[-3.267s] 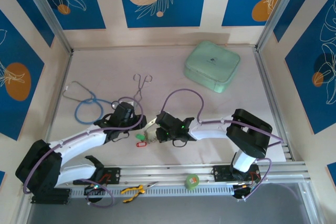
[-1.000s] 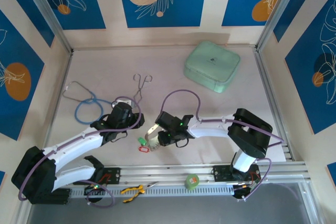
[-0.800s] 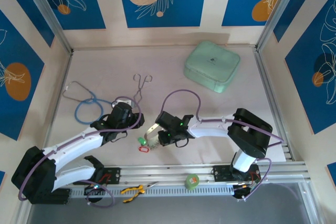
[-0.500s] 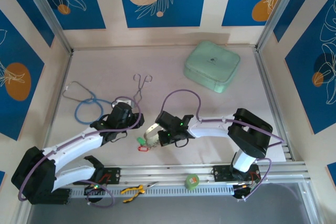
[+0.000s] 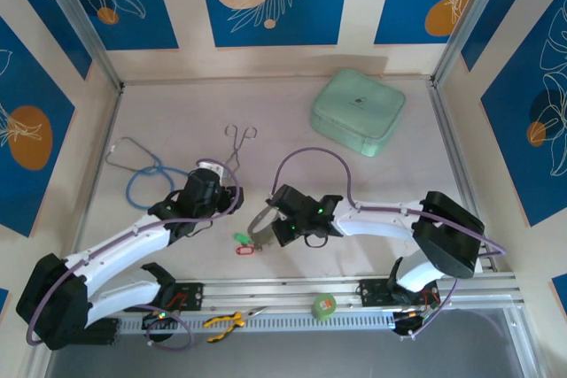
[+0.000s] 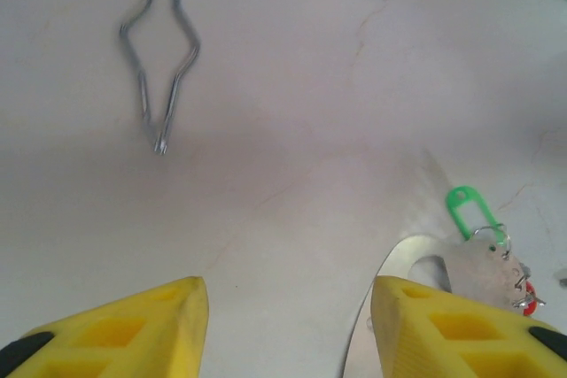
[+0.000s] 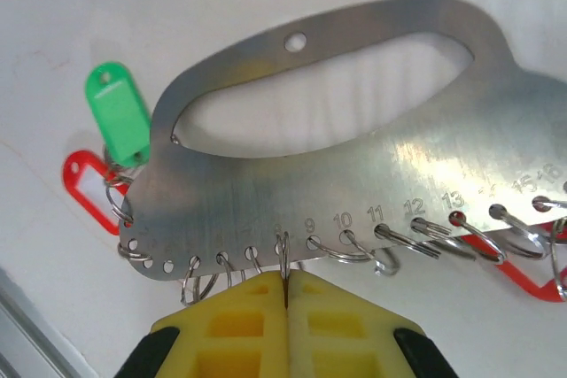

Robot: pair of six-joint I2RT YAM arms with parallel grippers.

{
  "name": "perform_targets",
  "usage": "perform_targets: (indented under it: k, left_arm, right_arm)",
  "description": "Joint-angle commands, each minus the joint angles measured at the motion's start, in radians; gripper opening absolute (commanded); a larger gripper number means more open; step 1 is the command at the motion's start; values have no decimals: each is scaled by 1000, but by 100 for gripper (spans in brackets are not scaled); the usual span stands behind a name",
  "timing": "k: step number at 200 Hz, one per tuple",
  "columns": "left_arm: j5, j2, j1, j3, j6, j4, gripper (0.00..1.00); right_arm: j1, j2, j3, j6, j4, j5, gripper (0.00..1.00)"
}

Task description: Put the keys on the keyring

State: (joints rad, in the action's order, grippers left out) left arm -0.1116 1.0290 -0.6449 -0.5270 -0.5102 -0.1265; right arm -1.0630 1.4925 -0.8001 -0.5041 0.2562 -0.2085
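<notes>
Biggest change from a second ago is the white right arm. Its elbow has swung out toward the right-hand rail, though the wrist has barely left its spot near the front middle of the pale table. The white left arm has eased back a touch. The rounded mint-green case at the back right hasn't budged.

The keyring is a flat silvery steel plate with an oval cut-out and a row of numbered holes carrying little wire rings. It sits between the two grippers. The right gripper was a bit open before. Now its yellow fingers are squeezed fully together, with one of those wire rings pinched in the seam. The left gripper is about half open over bare table and holding nothing, with the keyring just to its right.

The keys are a green key tag and a red key tag. They lie right at the plate's end by its last rings, pretty much where they were. Can't tell if they're properly threaded on.
</notes>
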Motion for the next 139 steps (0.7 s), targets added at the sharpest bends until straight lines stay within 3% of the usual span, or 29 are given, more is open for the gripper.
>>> perform_targets:
  k: [1, 37, 56, 75, 91, 139]
  left_arm:
    - [39, -42, -6, -29, 196, 82, 55]
    - [96, -114, -6, 19, 427, 186, 55]
    - [160, -130, -6, 41, 544, 191, 51]
    - [284, -120, -6, 70, 650, 206, 43]
    - [429, -83, -6, 74, 773, 191, 30]
    - [619, 50, -4, 18, 999, 153, 28]
  right_arm:
    - [31, -64, 34, 167, -75, 33, 0]
    - [112, -107, 62, 281, -121, 147, 0]
    - [138, -111, 67, 331, -134, 189, 0]
    - [152, -113, 79, 384, -153, 225, 0]
    - [161, -114, 95, 432, -173, 248, 0]
    - [193, -119, 132, 533, -236, 311, 0]
